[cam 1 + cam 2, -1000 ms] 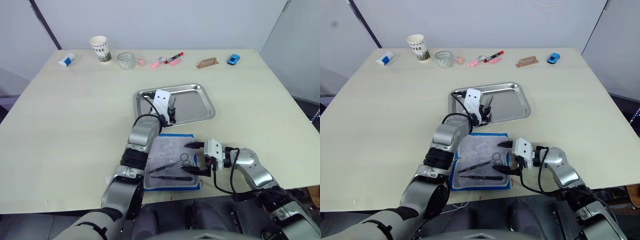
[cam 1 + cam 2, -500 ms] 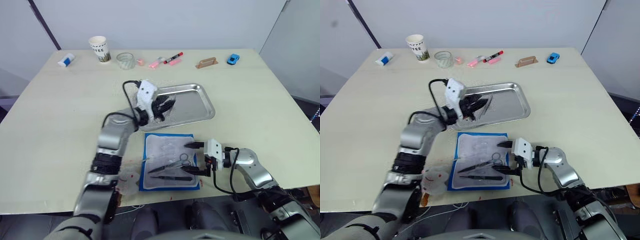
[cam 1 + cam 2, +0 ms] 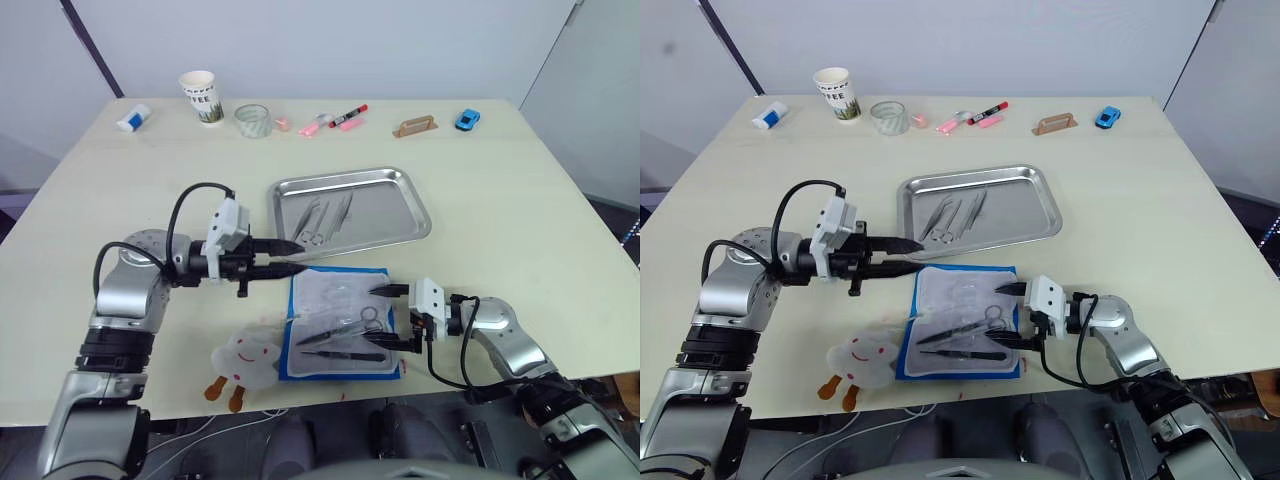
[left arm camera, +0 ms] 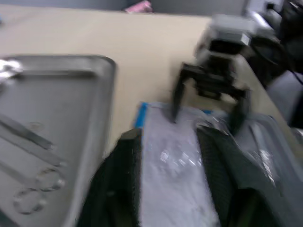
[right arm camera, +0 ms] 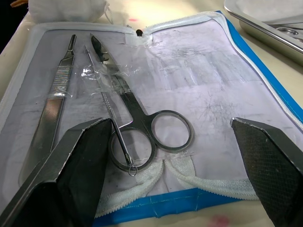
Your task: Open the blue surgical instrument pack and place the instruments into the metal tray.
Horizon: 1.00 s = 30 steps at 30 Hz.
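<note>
Movement since a second ago is all on the left: the left gripper [image 3: 285,257] has drawn back from over the tray [image 3: 412,190] to the table left of it, fingers a little apart and holding nothing, tips near the pack's far-left corner. A white plush toy [image 3: 250,357] now lies uncovered beside the pack's [image 3: 340,325] left edge. The right gripper [image 3: 388,318] has stayed at the pack's right edge, fingers wide apart around its side.

Nearest, the pack lies open — scissors [image 5: 142,123], a flat-handled tool [image 5: 54,101] and a thin probe [image 5: 106,113] rest on its pale lining, told apart best in the right wrist view. Beyond it, the tray holds several instruments [image 3: 322,215] in its left half — the left wrist view shows ring handles among them.
</note>
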### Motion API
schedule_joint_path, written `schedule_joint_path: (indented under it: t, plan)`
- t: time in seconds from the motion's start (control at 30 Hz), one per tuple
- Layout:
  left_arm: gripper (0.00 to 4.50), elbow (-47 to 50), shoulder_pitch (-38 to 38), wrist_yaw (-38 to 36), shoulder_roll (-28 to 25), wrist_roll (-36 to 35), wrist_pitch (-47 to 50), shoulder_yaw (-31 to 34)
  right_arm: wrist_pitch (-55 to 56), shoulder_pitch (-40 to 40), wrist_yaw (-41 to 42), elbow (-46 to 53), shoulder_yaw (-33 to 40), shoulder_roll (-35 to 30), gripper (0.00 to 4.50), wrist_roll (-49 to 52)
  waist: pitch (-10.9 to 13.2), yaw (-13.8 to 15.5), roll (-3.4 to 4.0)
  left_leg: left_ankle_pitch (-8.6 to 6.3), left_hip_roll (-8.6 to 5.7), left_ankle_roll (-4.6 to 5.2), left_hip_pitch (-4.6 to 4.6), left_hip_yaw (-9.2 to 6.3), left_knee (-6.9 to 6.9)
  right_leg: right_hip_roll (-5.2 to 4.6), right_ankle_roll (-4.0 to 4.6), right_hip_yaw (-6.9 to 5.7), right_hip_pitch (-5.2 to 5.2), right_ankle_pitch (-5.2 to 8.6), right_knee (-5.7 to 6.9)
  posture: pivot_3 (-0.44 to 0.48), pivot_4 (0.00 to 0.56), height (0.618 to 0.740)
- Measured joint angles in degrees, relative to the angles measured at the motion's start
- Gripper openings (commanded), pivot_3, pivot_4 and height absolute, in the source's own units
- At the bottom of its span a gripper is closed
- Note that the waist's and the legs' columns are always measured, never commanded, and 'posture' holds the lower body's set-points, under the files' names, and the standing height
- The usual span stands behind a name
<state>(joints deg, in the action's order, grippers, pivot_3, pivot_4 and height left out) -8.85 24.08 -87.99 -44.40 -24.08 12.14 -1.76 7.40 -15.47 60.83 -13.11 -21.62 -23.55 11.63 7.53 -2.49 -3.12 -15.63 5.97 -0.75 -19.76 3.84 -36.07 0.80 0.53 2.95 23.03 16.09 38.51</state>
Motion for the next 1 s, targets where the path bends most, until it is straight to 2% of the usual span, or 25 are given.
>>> schedule_joint_path:
  t: [0.07, 0.1, 0.33, 0.67, 1.0]
  plan:
    - [4.42, -1.55, -0.11, -0.86, -0.09, 0.46, -2.04, -0.88, 0.0, 0.03, 0.0, 0.0, 0.09, -0.02, 4.39, 0.0, 0.0, 0.1, -0.01, 0.0, 0.01, 0.0, -0.01, 0.0, -0.01, -0.01, 0.01, 0.0, 0.02, -0.01, 0.0, 0.0, 0.15, 0.725]
    - [4.47, -2.27, -0.09, -1.04, -0.13, 0.55, -3.1, -1.22, 0.0, 0.04, 0.0, 0.0, 0.09, -0.02, 4.39, 0.0, 0.0, 0.1, -0.01, 0.0, 0.02, 0.0, -0.02, 0.01, 0.0, -0.01, 0.02, 0.01, 0.02, -0.01, 0.0, 0.0, 0.15, 0.725]
    - [4.47, -8.43, 0.78, -1.4, -0.47, 2.0, -12.44, -6.77, 0.0, 0.16, 0.0, 0.06, 0.17, -0.04, 4.39, 0.0, -0.01, 0.15, -0.03, 0.0, 0.08, 0.01, -0.02, 0.08, 0.0, -0.01, 0.02, 0.05, 0.07, -0.01, 0.0, 0.0, 0.15, 0.725]
    - [4.47, -14.48, 2.49, -1.55, 0.39, 2.65, -20.73, -14.14, 0.0, 0.37, -0.01, 0.18, 0.32, -0.06, 4.39, 0.0, -0.04, 0.24, -0.05, 0.0, 0.07, 0.01, -0.03, 0.11, 0.0, 0.0, 0.03, 0.05, 0.07, -0.02, 0.0, 0.0, 0.15, 0.725]
    - [4.47, -21.4, 4.09, -1.57, 2.55, 3.67, -26.18, -16.44, -0.04, 1.31, -0.19, 1.11, 0.89, -0.36, 4.39, 0.0, -0.04, 0.56, -0.05, 0.0, 0.03, 0.01, -0.08, 0.14, -0.01, -0.01, 0.03, 0.05, 0.1, -0.02, -0.03, 0.0, 0.15, 0.725]
